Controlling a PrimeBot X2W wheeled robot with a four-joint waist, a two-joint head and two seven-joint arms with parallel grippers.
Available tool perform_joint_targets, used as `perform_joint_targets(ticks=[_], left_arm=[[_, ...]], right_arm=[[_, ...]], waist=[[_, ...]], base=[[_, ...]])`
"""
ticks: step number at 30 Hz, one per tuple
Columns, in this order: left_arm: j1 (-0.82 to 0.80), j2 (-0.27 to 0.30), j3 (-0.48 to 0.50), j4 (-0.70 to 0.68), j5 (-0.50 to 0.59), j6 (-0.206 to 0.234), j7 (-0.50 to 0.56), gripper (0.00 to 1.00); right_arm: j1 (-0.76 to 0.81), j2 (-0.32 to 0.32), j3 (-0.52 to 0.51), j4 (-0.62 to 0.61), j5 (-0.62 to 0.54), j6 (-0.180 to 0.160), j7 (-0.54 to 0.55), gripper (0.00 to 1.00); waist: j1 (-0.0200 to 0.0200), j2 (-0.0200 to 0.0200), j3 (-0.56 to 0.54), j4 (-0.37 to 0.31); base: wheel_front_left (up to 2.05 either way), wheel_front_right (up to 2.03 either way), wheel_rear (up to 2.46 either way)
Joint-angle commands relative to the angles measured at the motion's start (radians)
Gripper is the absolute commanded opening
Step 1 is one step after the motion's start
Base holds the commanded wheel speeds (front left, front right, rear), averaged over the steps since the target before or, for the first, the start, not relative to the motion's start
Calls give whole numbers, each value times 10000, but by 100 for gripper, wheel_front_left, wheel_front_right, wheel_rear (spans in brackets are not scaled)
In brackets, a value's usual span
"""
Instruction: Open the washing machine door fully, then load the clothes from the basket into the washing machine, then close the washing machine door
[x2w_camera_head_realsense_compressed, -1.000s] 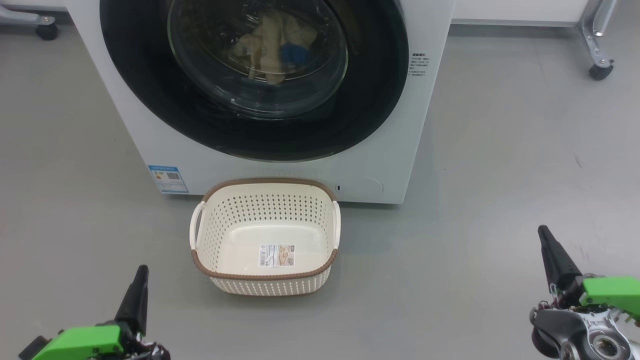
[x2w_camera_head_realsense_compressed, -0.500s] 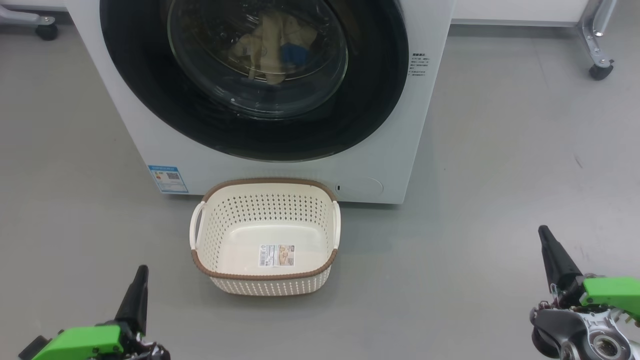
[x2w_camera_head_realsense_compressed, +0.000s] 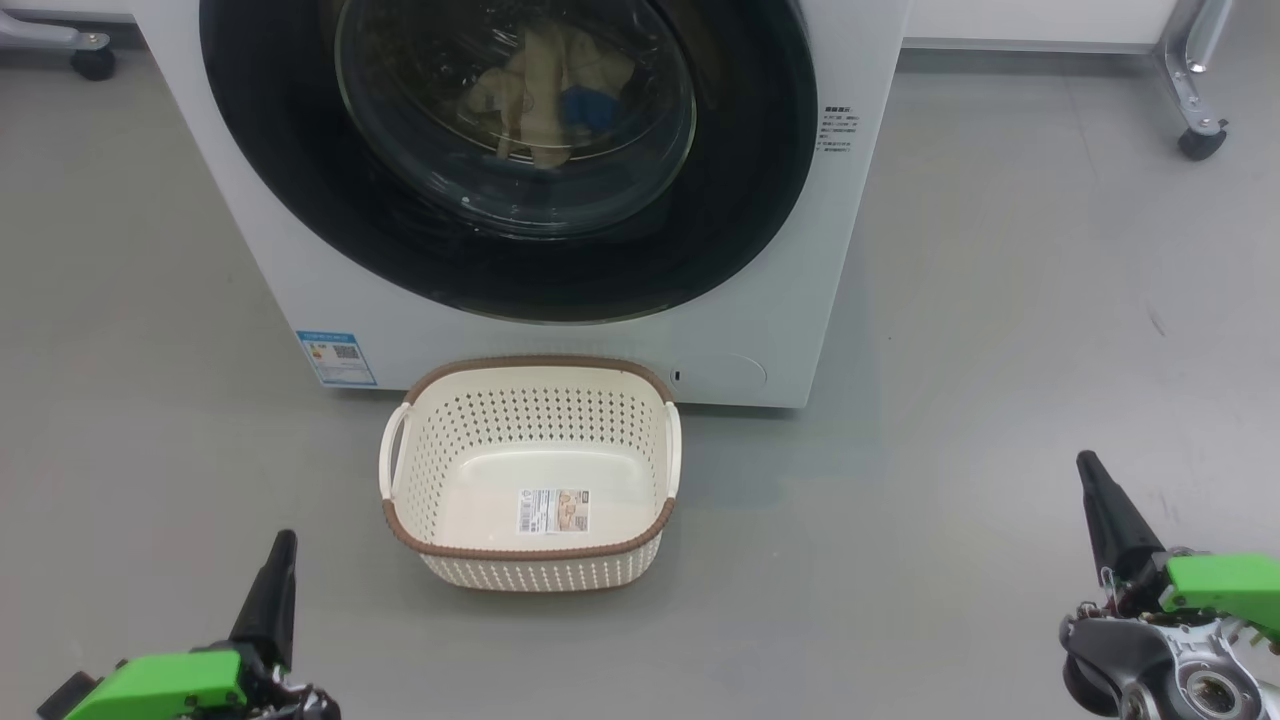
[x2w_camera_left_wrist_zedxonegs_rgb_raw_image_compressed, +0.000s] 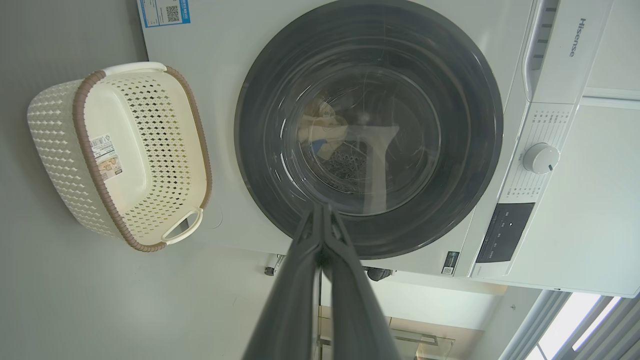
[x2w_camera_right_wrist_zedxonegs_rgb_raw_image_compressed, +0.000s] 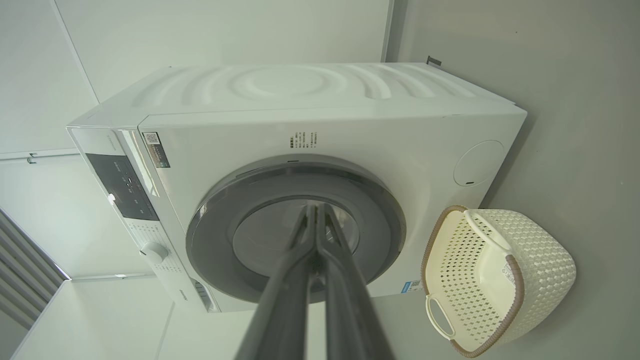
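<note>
Hovering low at left, left gripper, fingers pressed together, gripping nothing. Basket sits on floor, just in front of washing machine. Washing machine door shut; clothes lie inside, seen through it. Right gripper low at right, well apart from basket, fingers likewise clenched on nothing.
</note>
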Motion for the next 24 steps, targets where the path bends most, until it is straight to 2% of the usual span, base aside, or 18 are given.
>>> perform_joint_targets(ticks=[1,24], left_arm=[[-502,169,371,-292,-52,-71,57,0],[-502,169,371,-293,-52,-71,57,0]], right_arm=[[-540,-47,155,-313,-32,-29,73,0],[-543,-27,126,-312,-56,-29,97,0]], waist=[[0,0,0,0],[0,0,0,0]], base=[[0,0,0],[0,0,0]])
